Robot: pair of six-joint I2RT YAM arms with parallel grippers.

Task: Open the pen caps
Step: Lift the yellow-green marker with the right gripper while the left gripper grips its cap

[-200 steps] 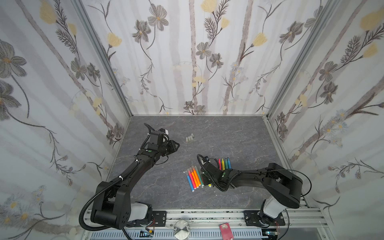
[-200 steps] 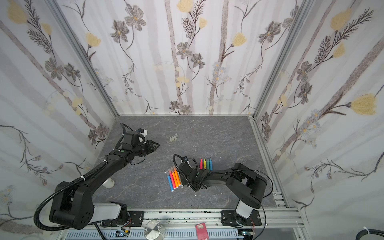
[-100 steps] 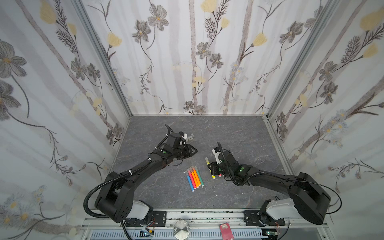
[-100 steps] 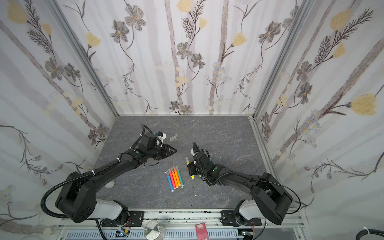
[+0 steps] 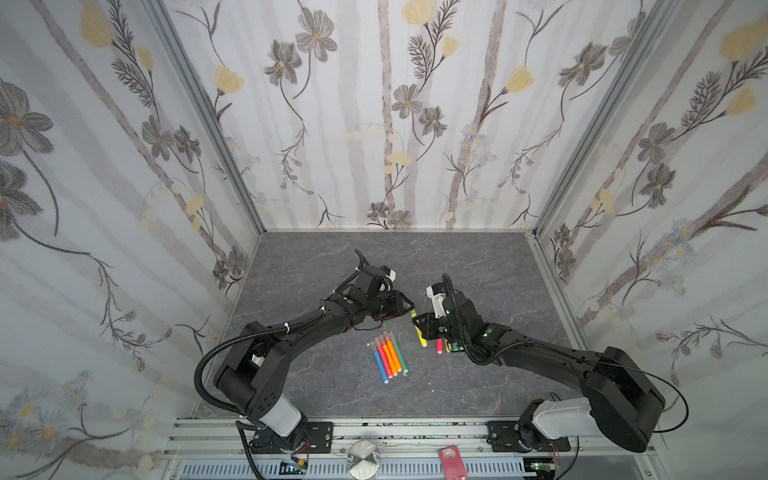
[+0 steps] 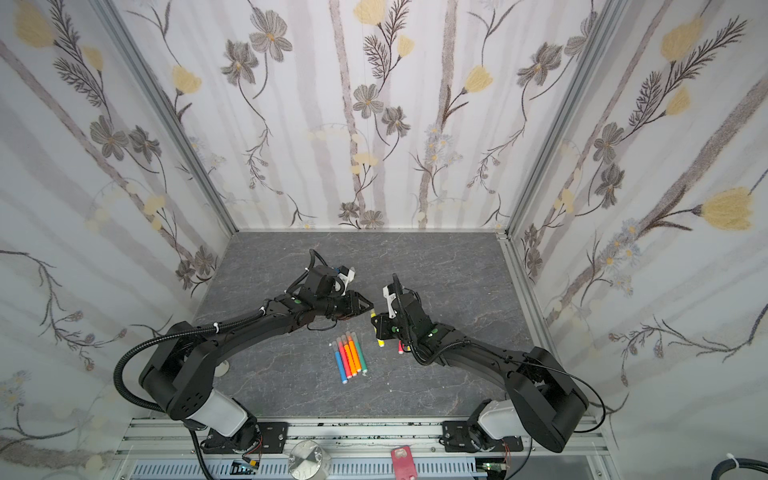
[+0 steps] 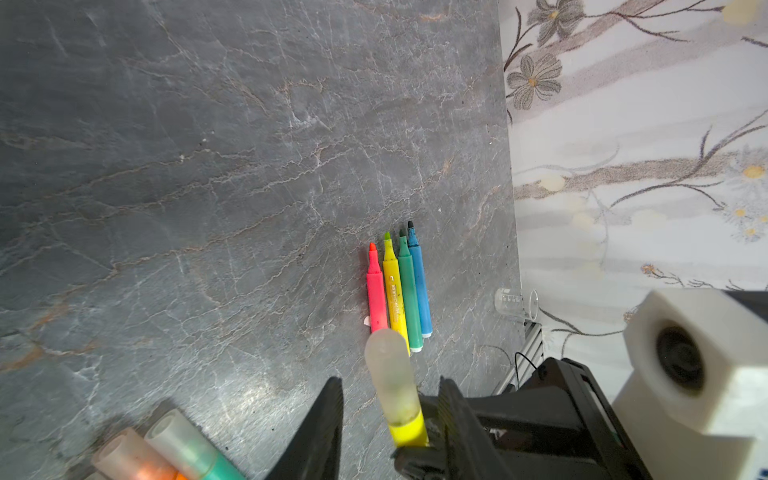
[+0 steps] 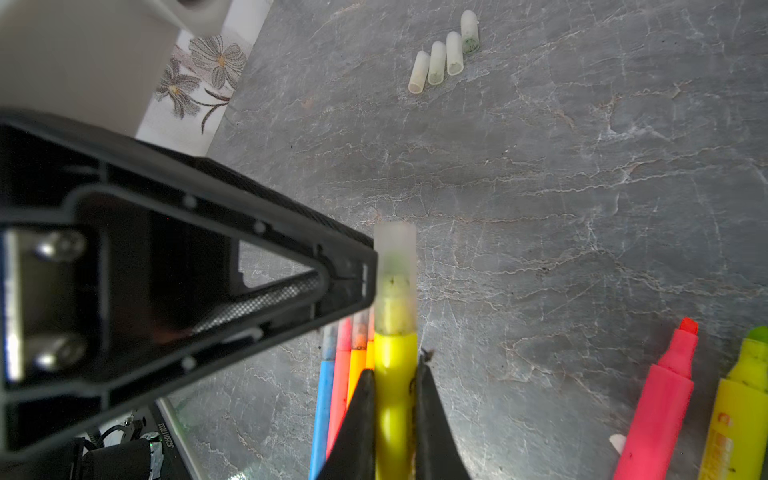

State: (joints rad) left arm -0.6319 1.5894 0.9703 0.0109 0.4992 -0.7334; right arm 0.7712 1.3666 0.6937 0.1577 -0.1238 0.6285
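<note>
My right gripper [image 8: 395, 365] is shut on the barrel of a yellow pen [image 8: 395, 374] and holds it above the table. The pen's translucent cap [image 8: 395, 266] points at my left gripper [image 7: 390, 380]. The left gripper is open, with that cap [image 7: 390, 374] just ahead of its jaw tips. In both top views the two grippers [image 5: 405, 309] [image 5: 424, 328] meet at mid-table. Several capped pens [image 5: 388, 357] lie in a row in front of them. Uncapped pens [image 7: 399, 291] lie side by side under the right arm. Loose pen caps [image 8: 442, 54] lie together farther back.
A small clear beaker [image 7: 517, 303] lies at the table's right edge by the wall. Floral walls close in the grey stone table [image 5: 478, 266] on three sides. The aluminium rail [image 5: 415, 432] with both arm bases runs along the front.
The right gripper rose from the pens near the middle, carrying the yellow pen. The left gripper swung in from the back left and its jaw tips are now just short of the cap.
</note>
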